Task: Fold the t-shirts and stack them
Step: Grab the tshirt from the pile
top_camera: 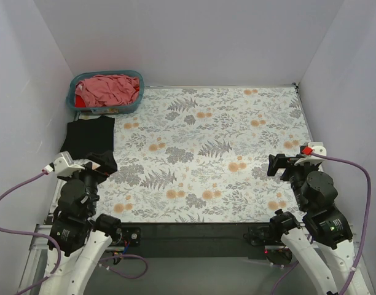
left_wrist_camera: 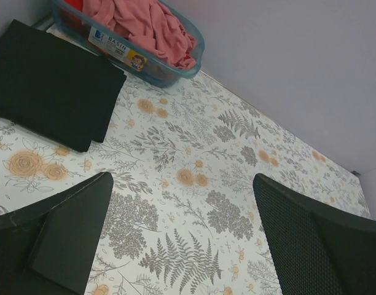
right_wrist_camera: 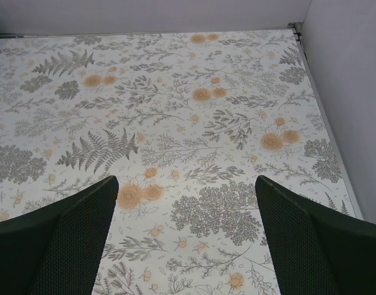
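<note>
Plainly, the left end effector (left_wrist_camera: 182, 190) and right end effector (right_wrist_camera: 185, 184) stand spread, empty. Unlike the right wrist view, the left shows a folded black t-shirt (left_wrist_camera: 47, 86) ahead-left and a pink t-shirt (left_wrist_camera: 145, 24) in a basket (left_wrist_camera: 197, 44) beyond.

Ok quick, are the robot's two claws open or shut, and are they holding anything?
Left gripper: open, holding nothing.
Right gripper: open, holding nothing.

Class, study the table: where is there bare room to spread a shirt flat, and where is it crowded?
Bare: the floral cover from the folded black t-shirt across to the right wall, and back to the rear wall. Crowded: the far-left corner, where the blue basket holding the pink t-shirt stands, the black one just before it.
</note>
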`<act>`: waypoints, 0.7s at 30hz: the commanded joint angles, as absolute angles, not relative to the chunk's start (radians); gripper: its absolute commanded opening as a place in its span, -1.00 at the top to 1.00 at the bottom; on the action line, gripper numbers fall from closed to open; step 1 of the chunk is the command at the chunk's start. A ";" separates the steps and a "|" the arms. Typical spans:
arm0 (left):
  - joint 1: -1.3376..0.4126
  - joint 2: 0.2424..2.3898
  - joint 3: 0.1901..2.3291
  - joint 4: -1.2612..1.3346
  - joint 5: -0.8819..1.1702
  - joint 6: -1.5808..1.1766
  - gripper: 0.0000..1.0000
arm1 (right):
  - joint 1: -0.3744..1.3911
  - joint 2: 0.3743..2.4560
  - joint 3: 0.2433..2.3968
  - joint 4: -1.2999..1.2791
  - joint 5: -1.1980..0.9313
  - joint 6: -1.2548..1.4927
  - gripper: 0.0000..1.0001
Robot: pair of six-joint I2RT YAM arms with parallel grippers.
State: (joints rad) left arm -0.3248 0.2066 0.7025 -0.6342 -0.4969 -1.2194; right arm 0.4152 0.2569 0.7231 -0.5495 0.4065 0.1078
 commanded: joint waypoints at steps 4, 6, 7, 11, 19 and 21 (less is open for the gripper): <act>-0.325 0.235 0.672 -0.577 -0.486 -1.207 -0.95 | 0.416 0.252 0.684 -0.485 0.414 0.098 -0.97; -0.325 0.271 0.658 -0.548 -0.444 -1.195 -0.94 | 0.416 0.256 0.669 -0.473 0.399 0.098 -0.97; -0.325 0.296 0.650 -0.523 -0.430 -1.192 -0.93 | 0.416 0.261 0.652 -0.463 0.375 0.100 -0.97; -0.325 0.481 0.679 -0.477 -0.371 -1.200 -0.93 | 0.416 0.290 0.608 -0.437 0.293 0.118 -0.97; -0.321 1.089 0.888 -0.325 -0.428 -1.161 -0.89 | 0.416 0.399 0.583 -0.416 0.141 0.098 -0.97; -0.292 1.204 1.010 -0.310 -0.440 -1.147 -0.89 | 0.416 0.406 0.578 -0.408 0.120 0.098 -0.97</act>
